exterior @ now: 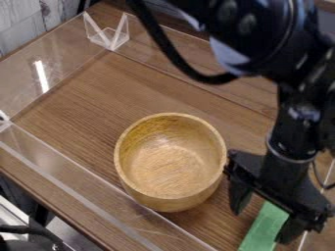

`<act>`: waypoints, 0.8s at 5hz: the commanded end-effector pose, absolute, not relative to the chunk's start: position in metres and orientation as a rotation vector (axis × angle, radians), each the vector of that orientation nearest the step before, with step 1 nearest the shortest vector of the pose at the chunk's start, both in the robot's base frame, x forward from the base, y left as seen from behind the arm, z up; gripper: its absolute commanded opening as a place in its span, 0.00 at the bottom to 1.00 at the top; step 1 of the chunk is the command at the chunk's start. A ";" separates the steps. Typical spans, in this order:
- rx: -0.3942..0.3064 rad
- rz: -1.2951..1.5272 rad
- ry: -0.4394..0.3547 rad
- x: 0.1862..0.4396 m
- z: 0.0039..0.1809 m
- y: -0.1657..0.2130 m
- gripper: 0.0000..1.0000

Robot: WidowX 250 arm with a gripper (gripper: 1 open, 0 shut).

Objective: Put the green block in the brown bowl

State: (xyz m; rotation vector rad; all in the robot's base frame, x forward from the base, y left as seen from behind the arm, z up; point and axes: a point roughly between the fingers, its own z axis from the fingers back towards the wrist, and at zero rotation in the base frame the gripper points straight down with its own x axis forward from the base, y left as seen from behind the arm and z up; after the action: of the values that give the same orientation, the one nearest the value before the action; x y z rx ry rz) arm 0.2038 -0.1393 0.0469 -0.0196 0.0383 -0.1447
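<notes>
A: Start at the left for me.

B: At the left edge of the frame, around mid-height, there is a small white thing [4, 122], cut off by the border. Below it, in the lower left corner, something dark [23, 235] shows, too little of it to name.

A: And higher up?

B: In the upper left, a small, see-through, whitish object [108, 31] stands on the brown wooden table [78, 113]. I can't tell exactly what it is.

A: Where's the bowl?

B: The round, light-brown wooden bowl [170, 162] sits just below the middle of the frame, its opening facing up. I see nothing inside it.

A: So the block is somewhere else?

B: Yes, the bright green rectangular block [262, 234] lies on the table in the lower right, outside the bowl and apart from it. Its upper part is partly covered by the end effector [269, 209].

A: What is that doing?

B: It is spread open over the block, to the right of the bowl. Whether it touches the block, I cannot tell. The dark robot arm [225, 44] reaches in from the top of the frame, slanting down to the lower right.
</notes>
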 end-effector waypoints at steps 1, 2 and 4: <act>-0.039 -0.164 -0.005 0.209 0.050 -0.145 1.00; -0.044 -0.167 -0.008 0.211 0.049 -0.144 1.00; -0.055 -0.173 -0.012 0.212 0.048 -0.143 1.00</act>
State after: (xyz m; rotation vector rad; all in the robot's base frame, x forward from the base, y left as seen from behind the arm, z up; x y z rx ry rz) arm 0.2074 -0.1416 0.0414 -0.0401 0.0150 -0.1779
